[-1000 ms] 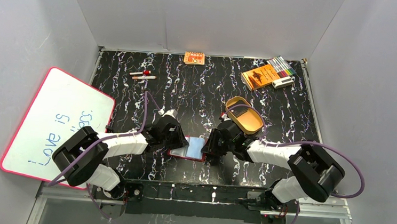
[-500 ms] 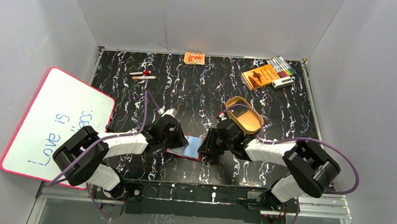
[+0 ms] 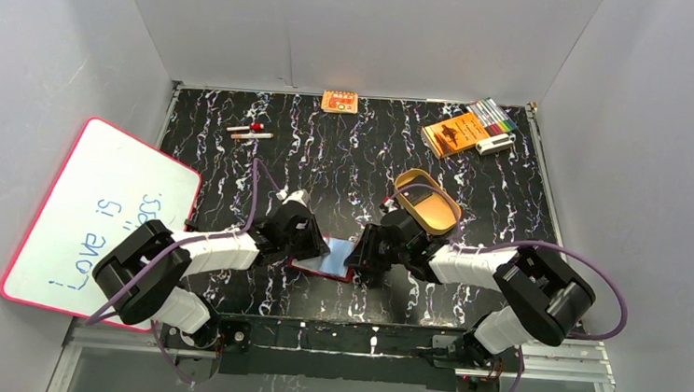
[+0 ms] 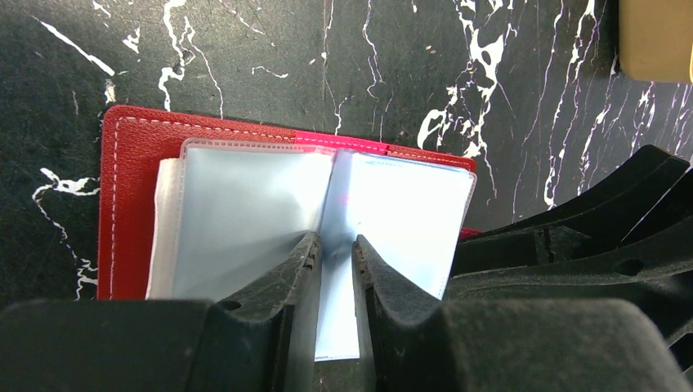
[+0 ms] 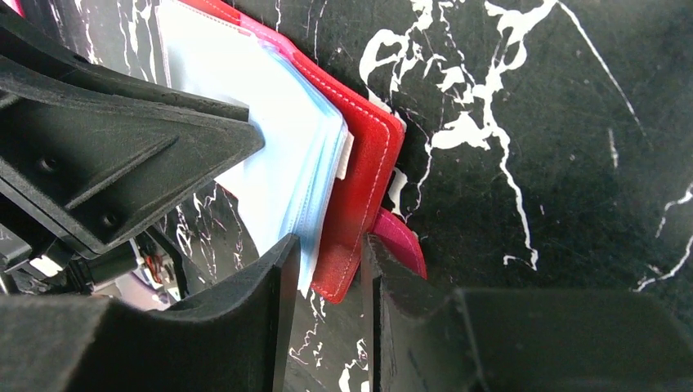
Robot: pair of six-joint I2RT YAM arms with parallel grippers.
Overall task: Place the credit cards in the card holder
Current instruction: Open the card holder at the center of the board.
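The dark red card holder (image 3: pixel 331 258) lies open on the black marbled table between my two grippers, its pale blue clear sleeves up. In the left wrist view my left gripper (image 4: pixel 335 243) is shut on one upright sleeve (image 4: pixel 339 204) at the fold, above the red cover (image 4: pixel 131 163). In the right wrist view my right gripper (image 5: pixel 331 245) is part open over the holder's edge, with the sleeves (image 5: pixel 270 155) and the red cover (image 5: pixel 368 155) between its fingers. The pink snap tab (image 5: pixel 400 245) sticks out beside it. A dark card shows in the tan tray.
A tan oval tray (image 3: pixel 427 200) stands just behind the right gripper. A whiteboard (image 3: pixel 99 214) leans at the left. An orange booklet (image 3: pixel 454 132), markers (image 3: pixel 493 114), a small orange box (image 3: pixel 339 102) and two pens (image 3: pixel 250 132) lie along the back.
My right gripper has moved left onto the card holder's right edge, covering more of it. The left gripper has stayed in place on the sleeve.
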